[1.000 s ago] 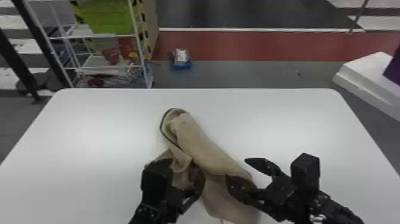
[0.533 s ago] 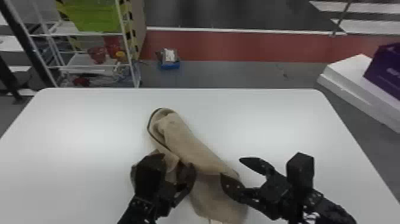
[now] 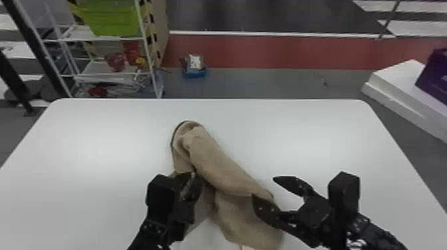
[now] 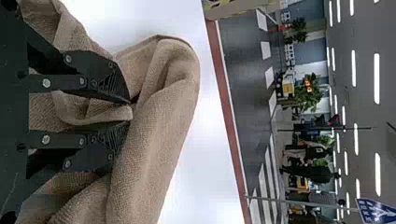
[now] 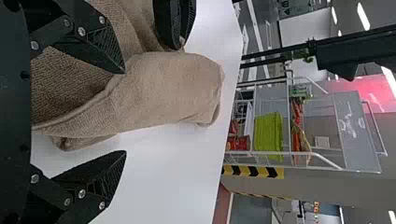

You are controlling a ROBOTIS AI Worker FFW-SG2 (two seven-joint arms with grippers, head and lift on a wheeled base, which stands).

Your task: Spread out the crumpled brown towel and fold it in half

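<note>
White table point(image 3: 99, 149), crumpled towel point(image 3: 216, 163): we've all spreading and folding ahead; left gripper point(image 4: 130, 112) seemingly pinches a fold, right gripper point(image 5: 125, 112) gapes empty.

The table point(image 3: 316, 143) has a smooth, flat white top with a straight far edge and rounded far corners. A soft glare lies on its left part. On it, near the middle, lies the brown towel point(image 3: 216, 163), crumpled and bunched into a long, thick fold that slants from the far left toward the near right. The towel's far end is rounded, with a dark edge curving along it, and sits apart from the table's far edge.
</note>
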